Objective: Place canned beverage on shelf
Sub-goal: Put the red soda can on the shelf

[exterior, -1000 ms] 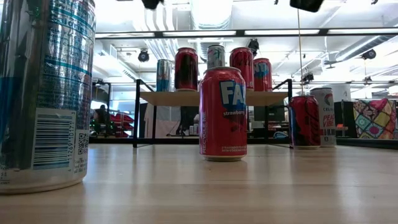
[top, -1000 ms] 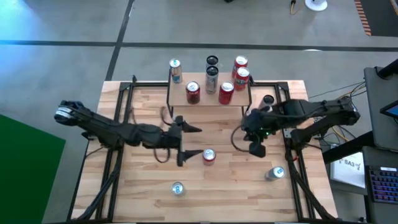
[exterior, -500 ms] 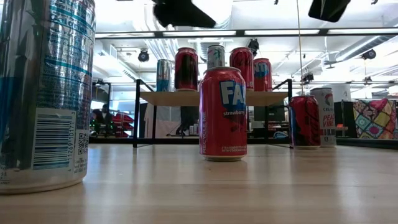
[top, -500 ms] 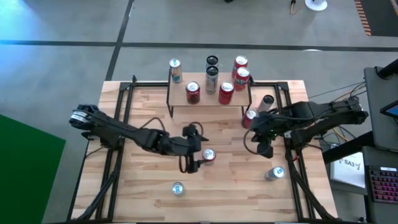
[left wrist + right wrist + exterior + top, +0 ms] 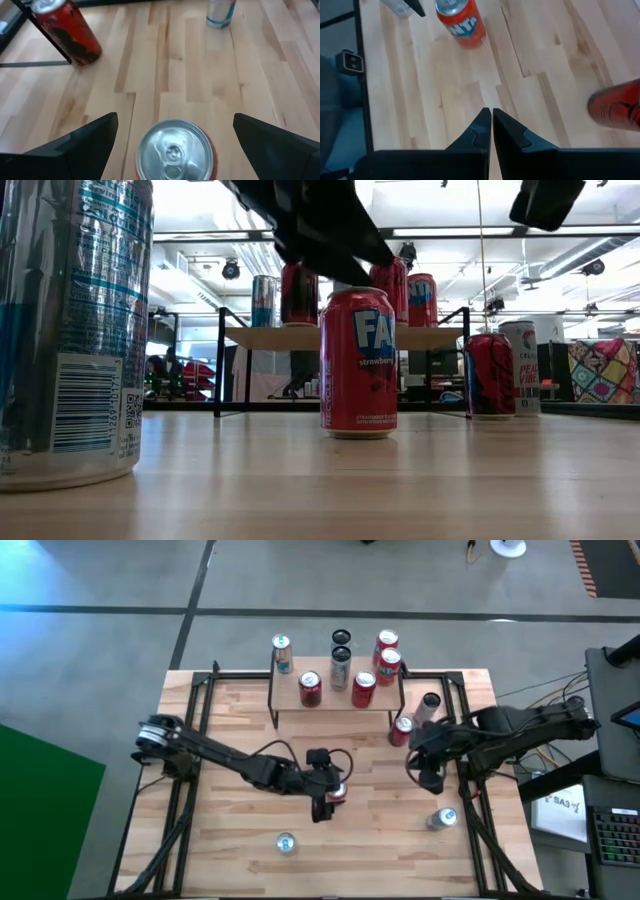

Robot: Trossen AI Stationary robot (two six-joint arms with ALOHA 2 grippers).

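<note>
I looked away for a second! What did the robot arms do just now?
The left claw came down, shifting slightly right, and now hangs open over the red can, not gripping it. The right claw, shut, drifted slightly right. Every can, and the shelf, stayed put.

Your scene evenly bright, ceiling strip lights point(image 5: 330, 232) glaring in low view, near can point(image 5: 70, 330) sharp, shadows soft.

Red can point(image 5: 358, 364) (blue lettering), pale slatted table point(image 5: 230, 720), black arms
</note>
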